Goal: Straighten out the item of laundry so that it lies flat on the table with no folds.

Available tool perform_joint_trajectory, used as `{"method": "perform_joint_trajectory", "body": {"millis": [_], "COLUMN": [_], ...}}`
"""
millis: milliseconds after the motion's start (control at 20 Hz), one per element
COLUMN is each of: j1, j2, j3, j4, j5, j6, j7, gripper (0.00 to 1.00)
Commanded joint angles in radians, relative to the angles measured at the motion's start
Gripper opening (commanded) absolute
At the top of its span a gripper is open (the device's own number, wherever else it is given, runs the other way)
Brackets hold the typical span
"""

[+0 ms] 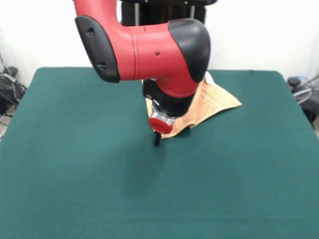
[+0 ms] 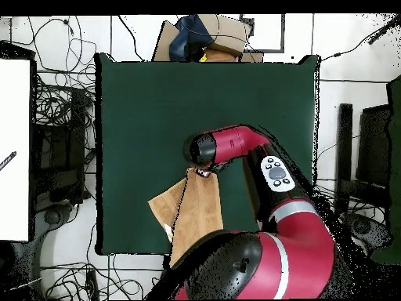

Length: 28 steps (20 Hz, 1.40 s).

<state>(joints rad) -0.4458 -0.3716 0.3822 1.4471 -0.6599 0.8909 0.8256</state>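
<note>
The item of laundry (image 1: 219,102) is a light orange-brown towel, folded over itself on the right half of the green table (image 1: 75,164) in the front view. Its near corner runs up to my gripper (image 1: 157,140), whose black tips look closed together on that corner just above the cloth-covered surface. My red and black arm hides the towel's middle. From overhead, the towel (image 2: 200,212) stretches as a narrow band from the table's (image 2: 157,102) bottom edge up to the gripper (image 2: 202,170), with a flap spread to the left.
Tangled cables (image 2: 63,110) and a white panel (image 2: 16,149) lie off the table's left side in the overhead view. Cardboard boxes (image 2: 207,35) sit past its top edge. Dark equipment (image 2: 368,149) stands to the right.
</note>
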Motion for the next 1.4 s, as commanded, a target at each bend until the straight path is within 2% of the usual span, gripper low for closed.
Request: {"method": "perform_joint_trajectory", "body": {"millis": [50,1000,1200,1400], "j1": [0.006,-0.024,-0.036,-0.059], "j2": [0.018,0.037,0.036,0.039], "j3": [-0.034,-0.023,-0.011,0.014], "j4": [0.02,0.027,0.044,0.07], "j5": [0.027,0.098,0.096,0.11], "j6": [0.056,0.169,0.119,0.016], "j7": [0.099,0.025,0.036,0.078], "gripper": [1.0,1.0,1.0,1.0]}}
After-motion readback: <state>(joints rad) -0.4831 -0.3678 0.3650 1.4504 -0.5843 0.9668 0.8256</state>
